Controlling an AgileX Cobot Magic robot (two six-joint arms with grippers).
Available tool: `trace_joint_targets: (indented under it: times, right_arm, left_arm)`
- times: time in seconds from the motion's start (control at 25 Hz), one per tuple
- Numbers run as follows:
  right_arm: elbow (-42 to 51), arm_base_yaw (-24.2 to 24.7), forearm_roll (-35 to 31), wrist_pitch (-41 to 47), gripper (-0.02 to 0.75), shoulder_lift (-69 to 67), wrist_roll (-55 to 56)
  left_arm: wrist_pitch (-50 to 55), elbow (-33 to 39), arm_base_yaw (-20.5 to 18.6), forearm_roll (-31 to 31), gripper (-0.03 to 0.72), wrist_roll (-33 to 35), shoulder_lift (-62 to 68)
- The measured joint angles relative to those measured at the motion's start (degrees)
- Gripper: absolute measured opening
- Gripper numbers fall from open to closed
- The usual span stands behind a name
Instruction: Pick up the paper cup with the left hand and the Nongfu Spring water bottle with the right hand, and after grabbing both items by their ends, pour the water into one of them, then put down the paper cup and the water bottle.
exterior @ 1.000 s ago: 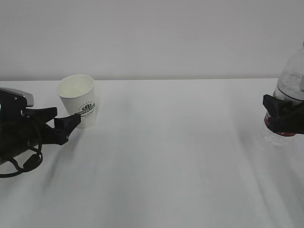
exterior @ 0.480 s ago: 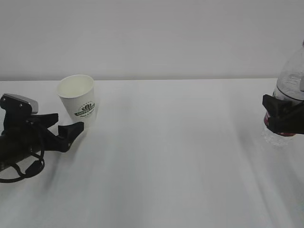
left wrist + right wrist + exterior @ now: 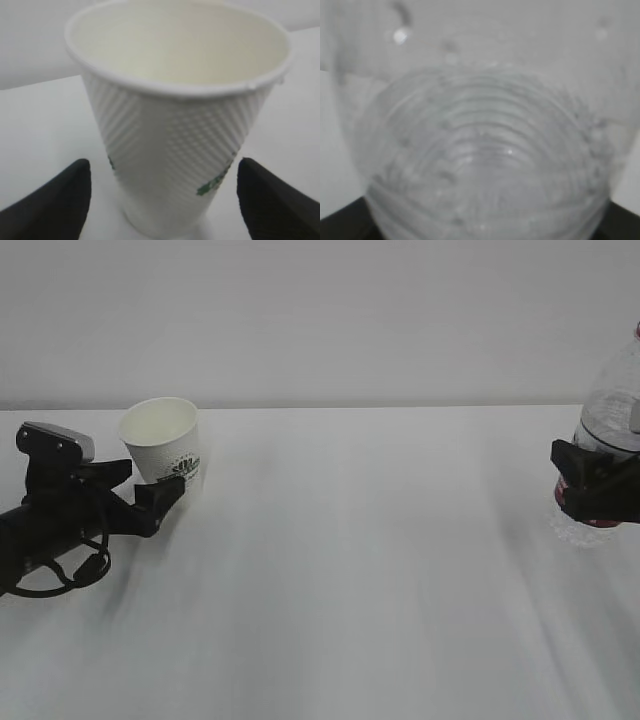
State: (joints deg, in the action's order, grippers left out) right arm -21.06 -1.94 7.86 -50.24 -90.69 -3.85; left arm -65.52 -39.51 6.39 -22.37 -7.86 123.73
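At the left of the frame, the upright paper cup (image 3: 185,125) stands between the left gripper's (image 3: 165,200) wide-open jaws.

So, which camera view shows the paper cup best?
The left wrist view: the paper cup fills it, showing the rim, the pale inside and the dotted wall. The exterior view shows the cup small but whole, upright on the table. The right wrist view does not show it.
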Motion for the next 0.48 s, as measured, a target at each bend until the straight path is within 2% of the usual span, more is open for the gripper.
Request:
trace_joint_targets:
  times: [0.48]
  right_arm:
    - [0.00,0.00,0.16,0.00,0.503,0.00,0.11]
  left_arm:
    - [3.64,-4.76,0.00,-1.54,0.683,-3.58,0.34]
